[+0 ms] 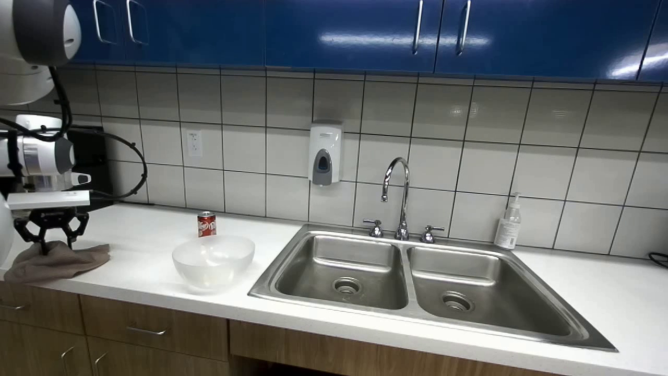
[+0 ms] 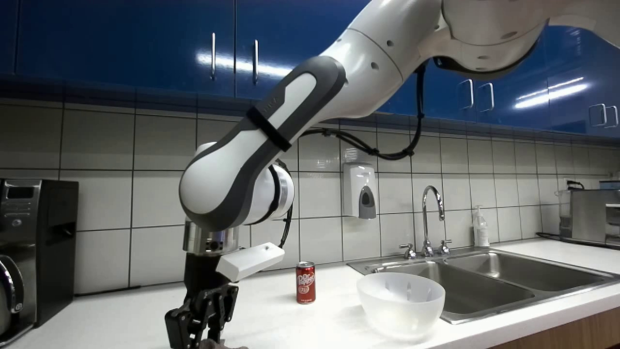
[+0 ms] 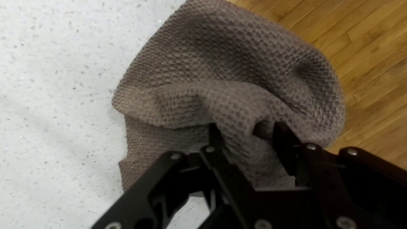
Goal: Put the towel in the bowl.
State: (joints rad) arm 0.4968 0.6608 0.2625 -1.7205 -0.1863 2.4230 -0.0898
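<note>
Closest in the wrist view is the gripper (image 3: pixel 246 128), dark and slightly blurred across the bottom. Its fingers (image 3: pixel 284 143) stand partly apart, at a middling width, with a fold of the towel (image 3: pixel 222 57) rising between them; whether they pinch that fold, I cannot tell. The towel is brown, rough-textured and crumpled. It lies on the white, speckled counter (image 3: pixel 57 95), with one side reaching the edge, beyond which wooden boards (image 3: pixel 375 63) show.

In an exterior view the towel sits at the counter's front, outside the bowl (image 1: pixel 214 263) and well apart from it. The bowl stands upright, pale and translucent, between the towel and the steel sink (image 1: pixel 410 282). Near it, toward the wall (image 1: pixel 287 151), stands a red can (image 1: pixel 206 225). Behind the sink's basins rises the tap (image 1: pixel 405 201), and at the back corner is a pump bottle (image 1: pixel 507 230). A dispenser (image 1: pixel 326 143) hangs on the wall above, under blue cabinets (image 1: pixel 198 31).

Also in an exterior view, the arm (image 2: pixel 382 53) slants down from the upper right to the gripper, whose fingers reach the bottom edge. Only a scrap of towel shows there. A black appliance (image 2: pixel 57 242) stands at the left, on the counter.
</note>
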